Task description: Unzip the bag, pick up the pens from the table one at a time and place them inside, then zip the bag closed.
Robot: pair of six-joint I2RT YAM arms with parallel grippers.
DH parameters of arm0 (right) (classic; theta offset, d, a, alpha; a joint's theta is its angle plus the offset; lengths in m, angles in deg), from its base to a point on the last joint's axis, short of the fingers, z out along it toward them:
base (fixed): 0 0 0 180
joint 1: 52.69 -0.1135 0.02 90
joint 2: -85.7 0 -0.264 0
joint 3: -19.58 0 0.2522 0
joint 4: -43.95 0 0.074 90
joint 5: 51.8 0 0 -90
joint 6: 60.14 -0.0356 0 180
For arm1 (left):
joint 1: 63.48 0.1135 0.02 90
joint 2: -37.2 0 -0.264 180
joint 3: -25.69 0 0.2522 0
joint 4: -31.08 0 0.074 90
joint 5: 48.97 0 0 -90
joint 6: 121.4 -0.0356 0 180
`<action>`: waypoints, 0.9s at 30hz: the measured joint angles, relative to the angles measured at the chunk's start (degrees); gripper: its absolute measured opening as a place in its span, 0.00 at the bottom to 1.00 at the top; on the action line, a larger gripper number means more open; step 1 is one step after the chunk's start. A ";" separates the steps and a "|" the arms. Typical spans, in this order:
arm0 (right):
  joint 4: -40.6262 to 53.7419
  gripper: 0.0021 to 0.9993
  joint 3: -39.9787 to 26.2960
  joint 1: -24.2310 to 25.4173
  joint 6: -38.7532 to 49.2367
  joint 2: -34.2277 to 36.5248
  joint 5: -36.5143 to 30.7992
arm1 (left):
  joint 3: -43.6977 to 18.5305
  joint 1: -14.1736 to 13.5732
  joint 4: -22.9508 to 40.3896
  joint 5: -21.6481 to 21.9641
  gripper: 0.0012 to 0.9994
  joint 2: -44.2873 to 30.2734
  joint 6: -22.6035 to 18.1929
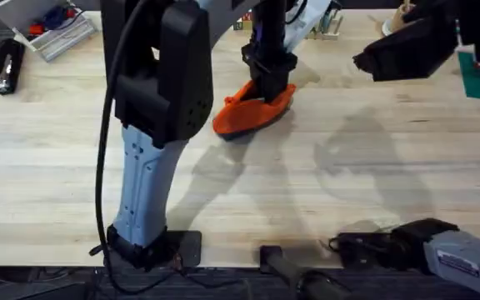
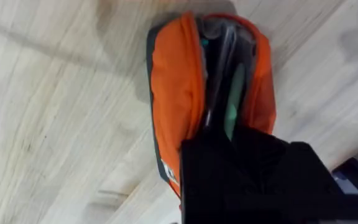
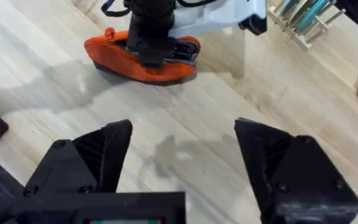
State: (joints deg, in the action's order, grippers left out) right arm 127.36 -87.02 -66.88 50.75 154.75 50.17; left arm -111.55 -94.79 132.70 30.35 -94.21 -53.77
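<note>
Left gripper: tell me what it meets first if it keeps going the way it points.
The left gripper points down into the open bag. It would likely meet the green pen inside, though depth there is unclear.

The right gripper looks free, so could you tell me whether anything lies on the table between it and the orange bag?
Nothing visible does. In the right wrist view, bare table lies between the open right gripper and the bag; the left gripper is down at the bag's opening.

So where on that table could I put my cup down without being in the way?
The wide bare wood between the bag and the arm bases looks free, also left of the left arm. Around the bag it is crowded: the left gripper sits in it, and clutter lines the far edge.
</note>
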 joint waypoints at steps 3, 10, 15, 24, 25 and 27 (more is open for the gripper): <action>0.00 1.00 0.00 0.00 0.00 -0.02 0.00 | -0.02 -0.04 1.14 1.03 0.04 0.00 -0.11; 0.00 1.00 0.00 0.00 0.02 0.00 0.00 | -0.02 -0.04 0.82 1.91 0.04 0.00 -0.11; 0.00 1.00 0.00 0.00 0.15 -0.01 0.00 | -0.02 -0.04 0.30 2.73 0.19 0.00 -0.31; 0.00 1.00 0.00 0.00 0.15 0.00 0.00 | -0.02 -0.07 0.47 3.03 0.99 0.00 -0.31; 0.00 1.00 0.00 0.00 0.15 0.00 0.00 | -0.02 -0.04 0.46 3.03 1.00 0.00 -0.31; 0.00 1.00 0.00 0.00 0.15 0.00 0.00 | -0.02 -0.07 0.45 3.03 1.00 0.00 -0.31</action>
State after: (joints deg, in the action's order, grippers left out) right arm 127.36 -87.02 -66.88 50.90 154.75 50.17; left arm -111.58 -94.85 133.15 33.37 -94.21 -54.08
